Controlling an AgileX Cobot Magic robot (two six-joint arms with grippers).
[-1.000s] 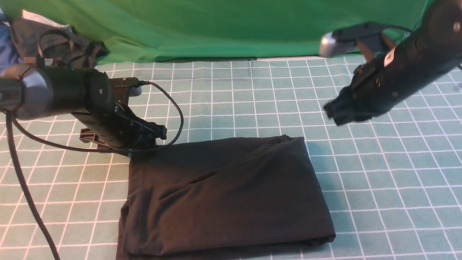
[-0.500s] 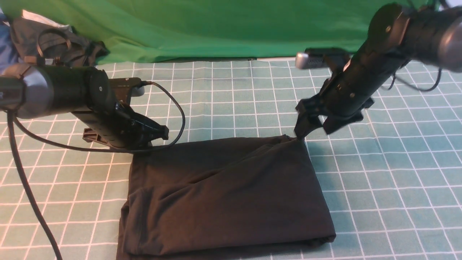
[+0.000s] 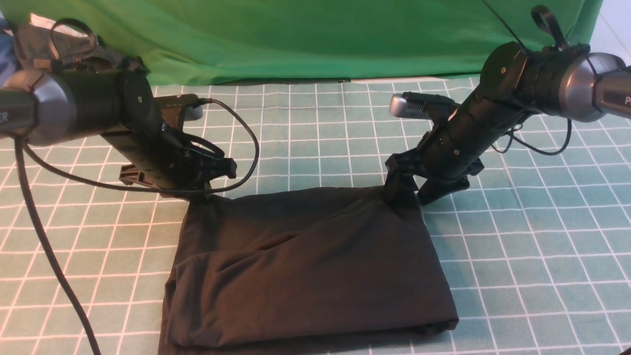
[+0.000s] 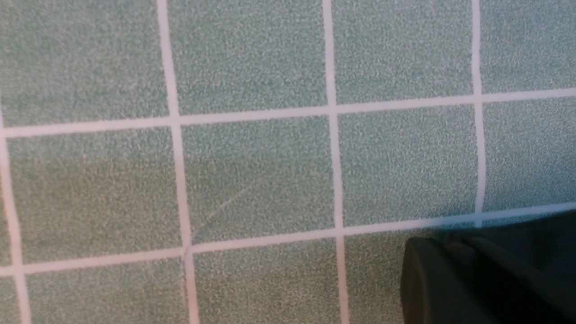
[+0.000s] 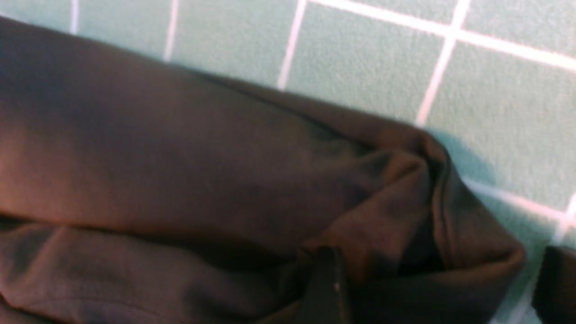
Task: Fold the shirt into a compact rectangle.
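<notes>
The black shirt lies folded in a rough rectangle on the gridded mat, near the front. My left gripper sits low at the shirt's far left corner, shut on that corner; the left wrist view shows one dark finger against black folds of the shirt. My right gripper stands open over the far right corner. In the right wrist view the bunched corner of the shirt lies between the two fingers of that gripper.
The teal gridded mat covers the table. A green backdrop hangs behind it. A dark grey garment and a bit of blue cloth lie at the back left. A black cable loops off the left arm.
My right arm came down from the upper right to the shirt's far right corner and opened. My left gripper closed on the far left corner, which has drawn slightly up and inward.
</notes>
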